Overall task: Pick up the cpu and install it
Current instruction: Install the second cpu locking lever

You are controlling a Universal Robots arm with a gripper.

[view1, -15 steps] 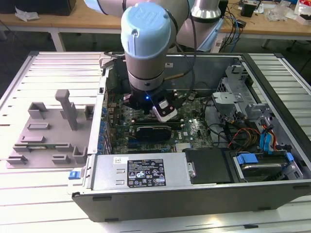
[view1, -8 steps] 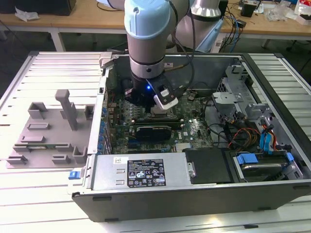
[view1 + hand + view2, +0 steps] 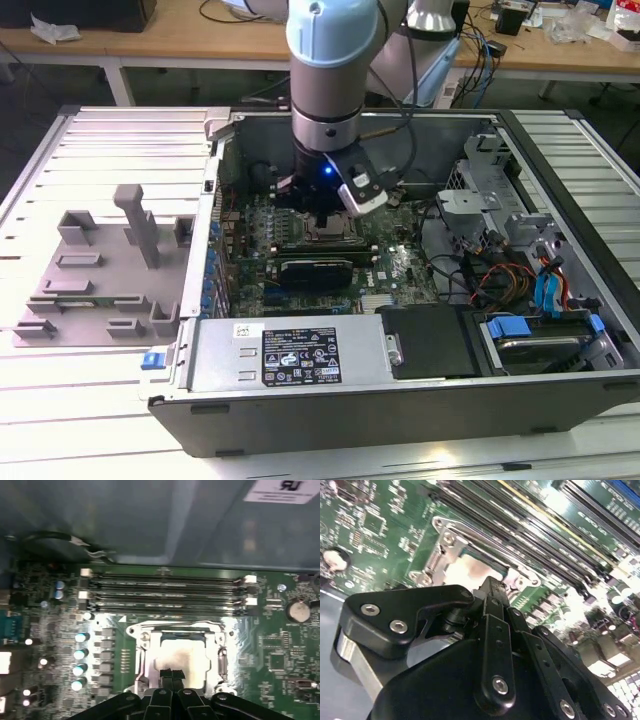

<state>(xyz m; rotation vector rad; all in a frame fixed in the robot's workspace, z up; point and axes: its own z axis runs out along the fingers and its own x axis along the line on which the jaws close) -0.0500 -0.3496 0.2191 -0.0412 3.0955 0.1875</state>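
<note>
Your black gripper (image 3: 172, 676), fingers pinched narrow together, sits directly above the flat square silvery-topped cpu (image 3: 182, 652), which lies in the metal-framed socket (image 3: 145, 652) just beneath the fingertips.

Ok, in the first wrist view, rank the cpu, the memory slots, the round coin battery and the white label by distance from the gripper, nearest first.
1. cpu: in its socket, right at the gripper.
2. memory slots: just beyond the socket.
3. coin battery: on the board, past the slots' end.
4. white label: on the case wall, farthest.
</note>
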